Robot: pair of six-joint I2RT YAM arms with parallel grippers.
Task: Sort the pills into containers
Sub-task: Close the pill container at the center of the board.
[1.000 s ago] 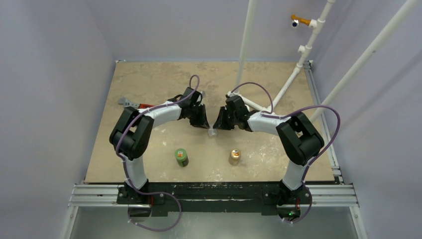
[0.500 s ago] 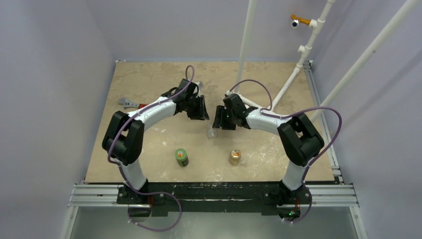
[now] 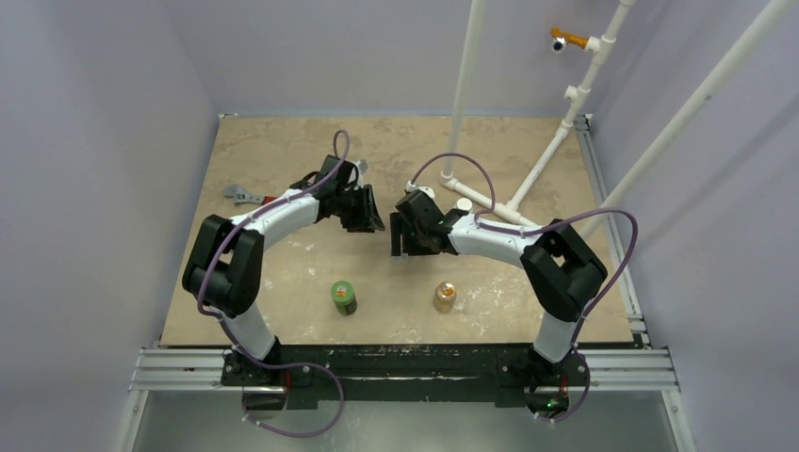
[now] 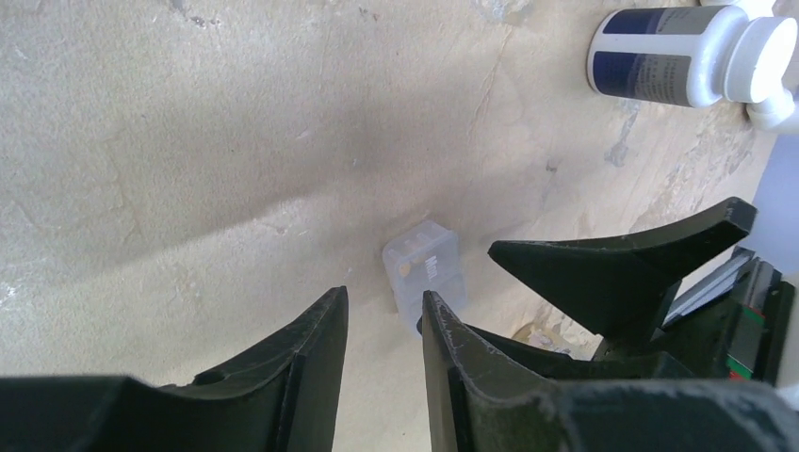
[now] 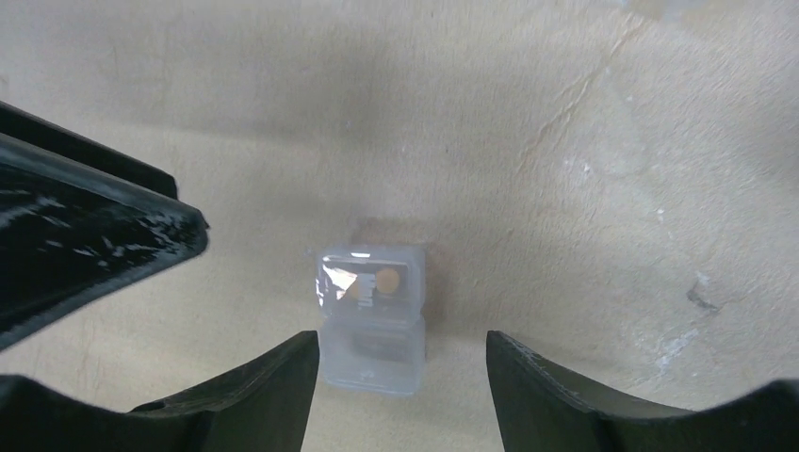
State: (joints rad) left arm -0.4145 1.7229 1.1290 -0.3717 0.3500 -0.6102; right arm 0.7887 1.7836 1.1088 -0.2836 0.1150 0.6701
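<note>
We hold our right claw (image 5: 402, 350) open astride the clear case (image 5: 370, 325) on the surface (image 5: 612, 141), likely to steady it, while our left claw (image 4: 384, 301) hangs nearby, narrowly parted and empty

Bottom edge, left of centre: left gripper (image 4: 384, 299), dark fingers (image 4: 283, 386) parted by a narrow gap, nothing between. Centre, just above those fingertips: transparent case (image 4: 424, 271) resting on the beige table (image 4: 188, 141); contents too faint to tell. Right: right gripper (image 4: 477, 290), upper fingertip just beside the case, contact uncertain. Upper right corner: white bottle with a dark blue label on its side, white cap (image 4: 758, 47) toward the right edge.
</note>
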